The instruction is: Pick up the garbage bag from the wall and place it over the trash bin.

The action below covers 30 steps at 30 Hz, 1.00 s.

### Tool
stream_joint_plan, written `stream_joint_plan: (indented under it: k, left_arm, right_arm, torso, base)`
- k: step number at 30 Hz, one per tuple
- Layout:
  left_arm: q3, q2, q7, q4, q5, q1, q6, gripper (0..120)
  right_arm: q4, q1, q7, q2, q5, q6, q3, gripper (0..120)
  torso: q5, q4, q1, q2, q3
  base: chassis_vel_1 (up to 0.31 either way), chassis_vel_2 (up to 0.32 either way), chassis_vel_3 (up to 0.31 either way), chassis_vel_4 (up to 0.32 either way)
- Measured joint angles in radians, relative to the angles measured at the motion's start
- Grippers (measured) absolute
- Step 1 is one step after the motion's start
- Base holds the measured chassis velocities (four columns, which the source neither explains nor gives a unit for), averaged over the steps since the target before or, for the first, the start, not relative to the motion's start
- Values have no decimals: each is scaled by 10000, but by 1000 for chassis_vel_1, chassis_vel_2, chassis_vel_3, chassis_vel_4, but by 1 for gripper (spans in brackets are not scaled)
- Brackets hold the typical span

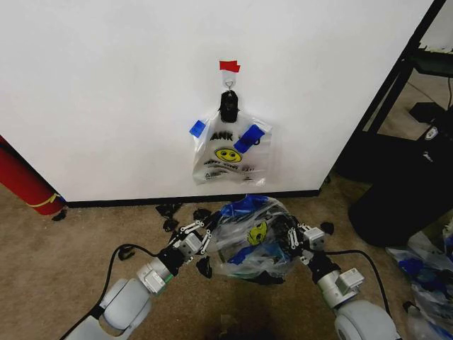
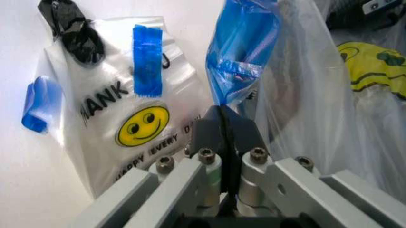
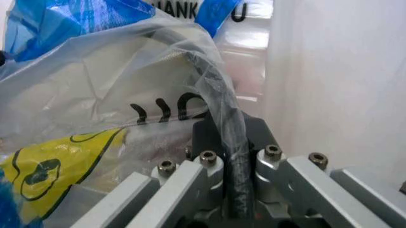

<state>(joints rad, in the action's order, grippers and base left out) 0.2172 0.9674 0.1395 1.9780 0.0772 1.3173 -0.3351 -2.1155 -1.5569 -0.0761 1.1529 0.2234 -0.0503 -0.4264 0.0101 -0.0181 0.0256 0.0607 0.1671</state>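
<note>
The garbage bag (image 1: 251,241) is a crinkly clear bag with blue tape and a yellow smiley, stretched low over the carpet between my two grippers. My left gripper (image 1: 211,239) is shut on its blue-taped rim (image 2: 238,71). My right gripper (image 1: 290,237) is shut on a twisted strand of the opposite rim (image 3: 222,102). The white wall (image 1: 106,85) stands just behind, with a hook (image 1: 228,83) under red tape (image 1: 228,66). The trash bin is hidden.
A flat smiley bag (image 1: 226,156) hangs on the wall from a strip of black plastic (image 1: 228,106). A red cylinder with a yellow band (image 1: 25,184) leans at the left. Black plastic scraps litter the carpet. A black frame and dark bulk (image 1: 403,191) stand at the right, above more bags (image 1: 432,283).
</note>
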Motion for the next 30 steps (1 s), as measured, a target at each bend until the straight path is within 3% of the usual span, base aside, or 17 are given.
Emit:
stream_joint_plan:
  k: [11, 17, 23, 30]
  left_arm:
    - [80, -106, -439, 118, -487, -18, 500, 0]
    - [99, -223, -667, 115, -806, -19, 1241, 0]
    - [7, -211, -649, -281, -844, -131, 1523, 0]
    - [-64, -168, -845, -494, -1209, -176, 1404, 0]
  right_arm:
    - [315, -40, -947, -4, -150, -608, -303, 0]
    - [1070, 204, -3282, -37, 443, -1923, -873, 0]
    - [1506, 364, -4554, 38, 1535, -2620, -987, 0]
    - [1616, 369, -4234, 117, 2072, -2661, -895, 0]
  torso:
    - [0, 0, 0, 0, 0]
    - [0, 0, 0, 0, 0]
    - [0, 0, 0, 0, 0]
    - [0, 0, 0, 0, 0]
  base:
    - [0, 0, 0, 0]
    - [0, 0, 0, 0]
    - [0, 0, 0, 0]
    - [0, 0, 0, 0]
